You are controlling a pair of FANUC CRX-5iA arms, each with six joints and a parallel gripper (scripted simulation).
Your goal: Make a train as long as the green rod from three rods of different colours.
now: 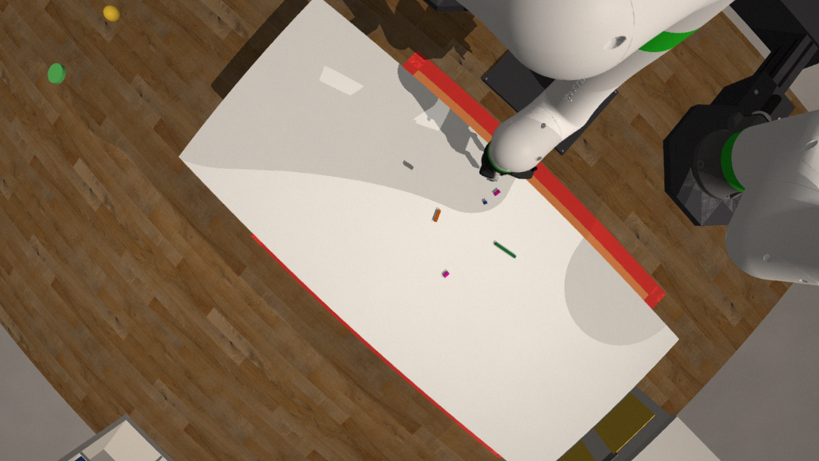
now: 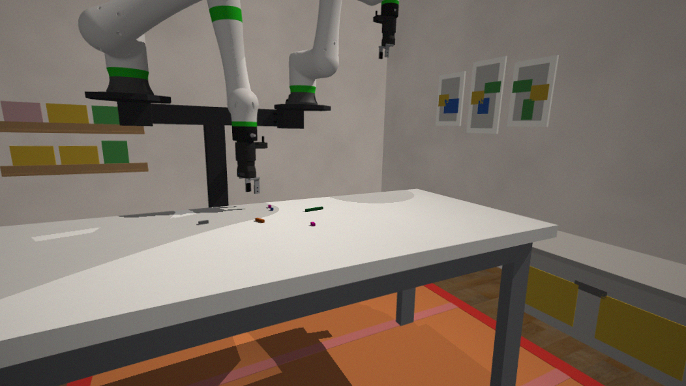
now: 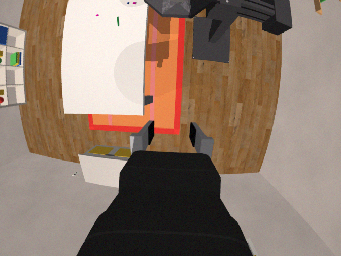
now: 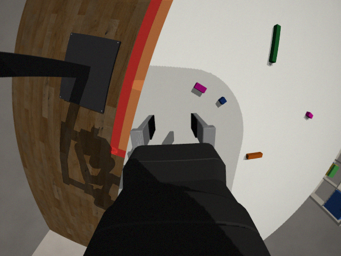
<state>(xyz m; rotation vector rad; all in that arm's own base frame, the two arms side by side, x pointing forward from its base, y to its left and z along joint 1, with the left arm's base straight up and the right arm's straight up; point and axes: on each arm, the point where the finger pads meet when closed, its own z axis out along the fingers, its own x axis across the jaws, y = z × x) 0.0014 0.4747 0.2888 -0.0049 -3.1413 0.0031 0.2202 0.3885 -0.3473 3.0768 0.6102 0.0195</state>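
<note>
Top view puts the blue rod (image 1: 484,201) (image 2: 272,209) (image 3: 128,2) (image 4: 222,100), grey rod (image 1: 407,165) (image 2: 203,222) and orange rod (image 1: 436,215) (image 2: 259,220) (image 4: 254,155) apart, nearer the counter's (image 1: 343,258) (image 2: 383,240) (image 3: 91,68) (image 4: 192,41) arm-side long edge, blue closest. Left tool (image 2: 384,51) (image 3: 172,133) and right tool (image 1: 492,178) (image 2: 252,186) (image 4: 172,121) both stand open and empty. All three rods look light and stiff; grey and orange should take a mid-length pinch across their long sides, while stubby blue probably needs a careful, centred grip.

Broad soft grey shadows cross the white rectangular desk (image 1: 372,275) (image 2: 335,244) (image 3: 96,68) (image 4: 288,82), with pale bright patches among them. The right wrist view looks dimmer, its edges bowed.
</note>
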